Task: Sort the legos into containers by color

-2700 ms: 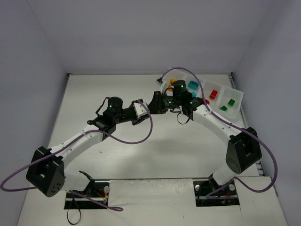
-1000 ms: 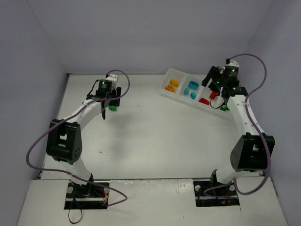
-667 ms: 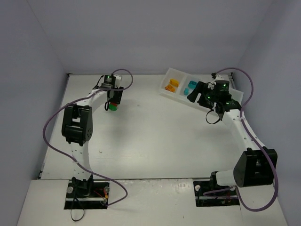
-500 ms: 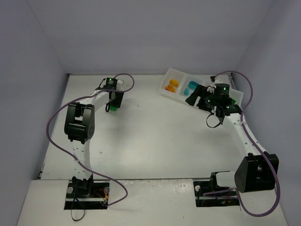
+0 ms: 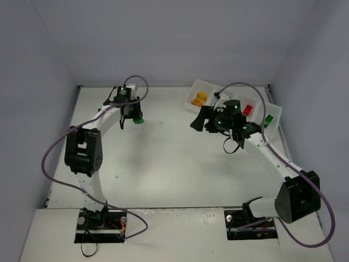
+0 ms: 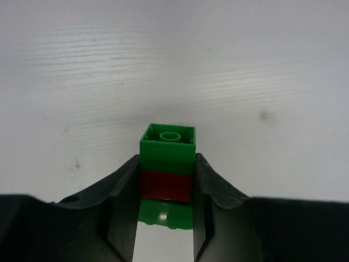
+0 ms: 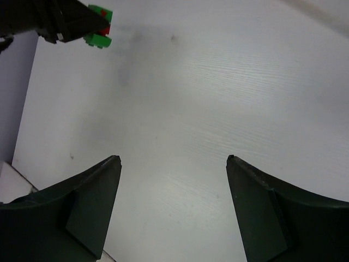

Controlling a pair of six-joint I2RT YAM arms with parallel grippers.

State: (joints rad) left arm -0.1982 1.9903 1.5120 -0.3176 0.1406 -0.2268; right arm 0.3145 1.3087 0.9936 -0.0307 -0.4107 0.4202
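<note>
A small stack of legos, green over red over green (image 6: 166,153), sits between the fingers of my left gripper (image 6: 166,180), which is shut on it at the back left of the table. In the top view the stack (image 5: 138,119) shows just beyond the left gripper (image 5: 134,115). My right gripper (image 5: 197,121) is open and holds nothing; it hangs over the table in front of the containers (image 5: 192,94). From the right wrist the open gripper (image 7: 173,158) faces the far-off stack (image 7: 100,27). The tray holds yellow legos (image 5: 200,99), a red one (image 5: 248,109) and a green one (image 5: 268,119).
The right arm (image 5: 234,117) covers the tray's second compartment, hiding what lies in it. Grey walls close in the table on the left, back and right. Purple cables loop over both arms.
The left gripper's jaws have closed on the green and red stack. The right arm has swung away from the tray, leftward and toward the table's middle.
</note>
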